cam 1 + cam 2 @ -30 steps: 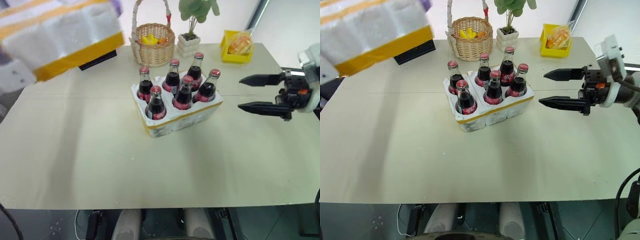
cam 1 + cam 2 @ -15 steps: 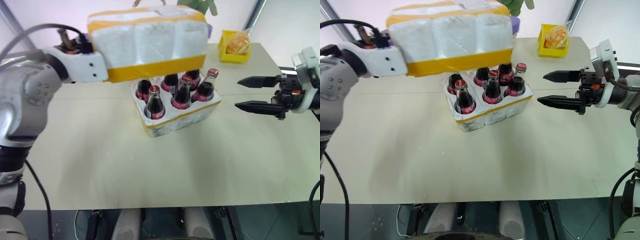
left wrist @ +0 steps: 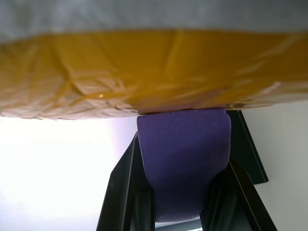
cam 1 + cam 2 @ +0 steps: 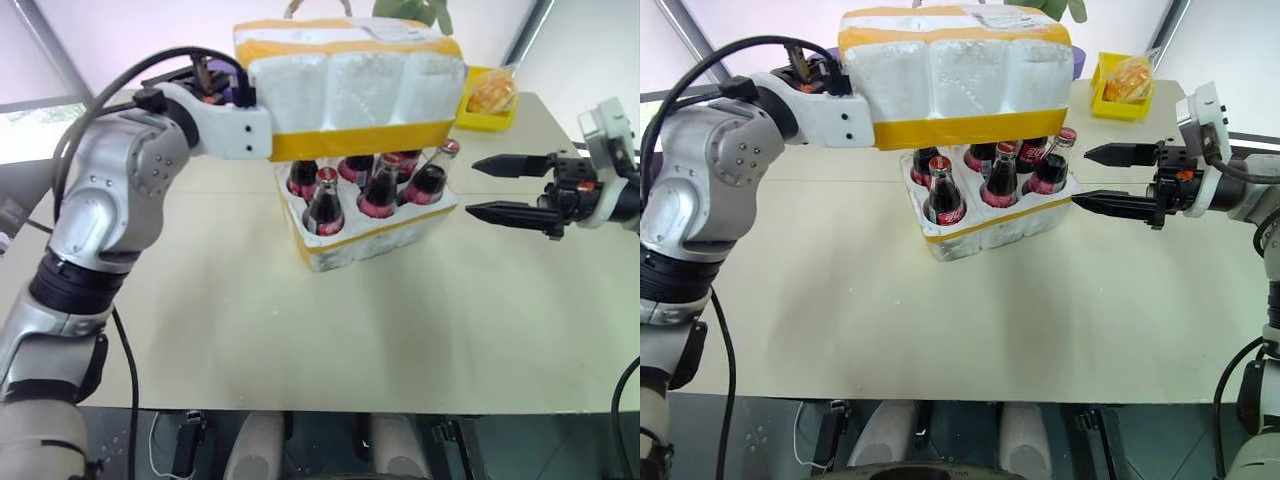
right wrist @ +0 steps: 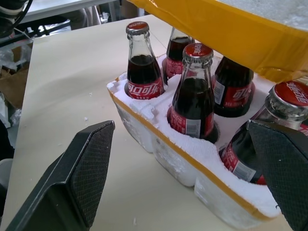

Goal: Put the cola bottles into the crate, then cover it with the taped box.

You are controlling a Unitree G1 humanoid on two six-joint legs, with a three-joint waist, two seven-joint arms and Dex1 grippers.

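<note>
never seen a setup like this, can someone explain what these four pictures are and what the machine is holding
This is a humanoid robot with two arms, each ending in a two-fingered pincer. Two pictures come from the cameras in its head, looking down over a table. The other two come from cameras on its wrists, looking along the fingers.

On the table sits a white foam crate with six cola bottles standing in its wells. Behind it is a yellow bin.

The left pincer is shut on a purple strap fixed to the taped box, a big white foam lid with yellow bands, hanging in the air above the bottles. The right pincer is open and empty, beside the crate.
</note>
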